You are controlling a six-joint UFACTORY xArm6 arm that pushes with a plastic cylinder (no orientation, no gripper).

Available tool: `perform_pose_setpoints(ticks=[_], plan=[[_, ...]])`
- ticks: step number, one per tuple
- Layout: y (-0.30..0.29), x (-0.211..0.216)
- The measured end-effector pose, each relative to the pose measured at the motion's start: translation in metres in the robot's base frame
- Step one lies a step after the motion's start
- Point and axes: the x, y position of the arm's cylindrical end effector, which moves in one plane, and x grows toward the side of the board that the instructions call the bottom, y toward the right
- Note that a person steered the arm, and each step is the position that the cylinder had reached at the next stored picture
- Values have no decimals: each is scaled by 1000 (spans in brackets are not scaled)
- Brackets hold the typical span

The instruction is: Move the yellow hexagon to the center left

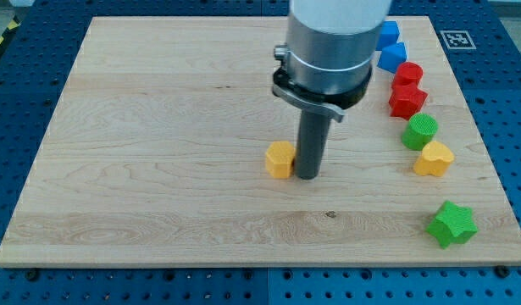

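The yellow hexagon (279, 159) sits on the wooden board (158, 127), a little below the board's middle. My tip (307, 176) stands right beside it on its right side, touching or nearly touching it. The dark rod rises from the tip to the grey arm body (336, 42) at the view's top.
Along the board's right side lie two blue blocks (389, 36) (393, 57), two red blocks (407, 74) (407, 100), a green round block (420, 131), a yellow heart-like block (434, 158) and a green star (451, 224). A marker tag (457, 39) sits at the top right corner.
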Motion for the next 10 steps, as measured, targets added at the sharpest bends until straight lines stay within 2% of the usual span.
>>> perform_pose_setpoints(ticks=[2,4,8,10], plan=[[-56,-32],[-132,-37],[-190,-37],[-222,-55]])
